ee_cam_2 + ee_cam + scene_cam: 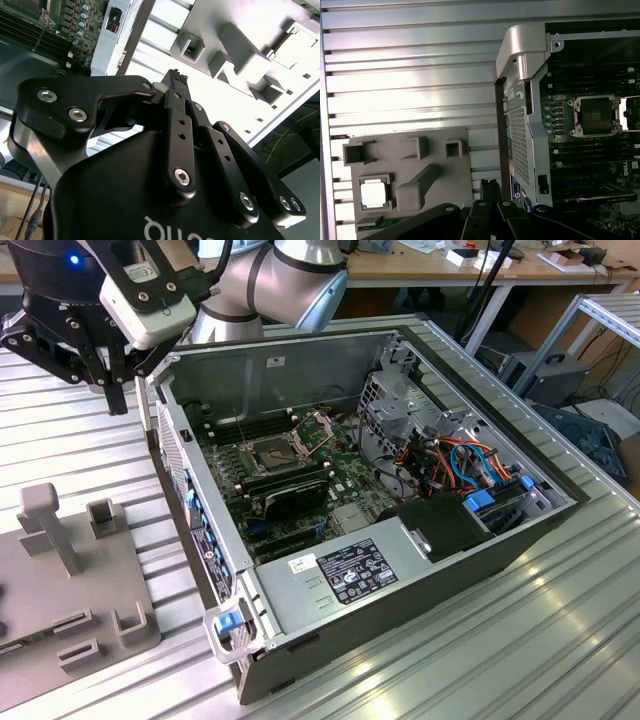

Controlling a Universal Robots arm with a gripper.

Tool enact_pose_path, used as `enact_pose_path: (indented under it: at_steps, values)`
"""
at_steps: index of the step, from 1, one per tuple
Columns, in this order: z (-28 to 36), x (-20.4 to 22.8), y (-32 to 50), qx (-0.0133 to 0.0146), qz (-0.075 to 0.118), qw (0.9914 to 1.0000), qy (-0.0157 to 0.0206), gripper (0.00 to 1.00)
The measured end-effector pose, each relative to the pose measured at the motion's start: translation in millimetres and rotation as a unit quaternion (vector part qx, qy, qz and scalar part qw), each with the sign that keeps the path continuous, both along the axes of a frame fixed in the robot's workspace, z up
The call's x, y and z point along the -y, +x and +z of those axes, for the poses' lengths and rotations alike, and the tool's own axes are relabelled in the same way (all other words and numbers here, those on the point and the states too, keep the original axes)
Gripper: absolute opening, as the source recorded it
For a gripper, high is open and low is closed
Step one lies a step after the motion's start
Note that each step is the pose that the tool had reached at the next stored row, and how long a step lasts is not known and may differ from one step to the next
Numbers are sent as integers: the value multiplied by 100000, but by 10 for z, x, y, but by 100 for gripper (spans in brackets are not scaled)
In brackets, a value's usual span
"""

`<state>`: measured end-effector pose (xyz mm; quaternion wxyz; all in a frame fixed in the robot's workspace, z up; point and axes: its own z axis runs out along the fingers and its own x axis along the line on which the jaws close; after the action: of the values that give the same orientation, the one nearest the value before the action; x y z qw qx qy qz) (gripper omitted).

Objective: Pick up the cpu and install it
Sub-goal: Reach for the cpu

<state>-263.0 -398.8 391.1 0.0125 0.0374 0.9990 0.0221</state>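
The cpu (373,194), a small silver-grey square, lies in a recess of the grey fixture plate (440,165) on the slatted table. My gripper (112,390) hangs above the table just outside the open computer case (420,570), on the exterior view's left, well away from the cpu. Its black fingertips (175,76) sit together with nothing between them; in the first wrist view the gripper (490,186) shows between the fixture and the case wall. The dark square socket (596,116) on the motherboard stands bare, and its metal retention frame (315,425) is tilted up.
The fixture plate (70,590) carries upright posts and small blocks. Inside the case are memory slots, a silver-grey power supply (350,575), coloured cables (470,465) and a drive cage. The case's side wall (520,125) stands between fixture and motherboard. Benches lie behind.
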Motion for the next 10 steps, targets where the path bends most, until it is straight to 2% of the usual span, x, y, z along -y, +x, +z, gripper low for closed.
enact_pose_path:
  at_steps: [10]
  values:
    - [-8,0,-126,-1,-3,100000,-1,11]
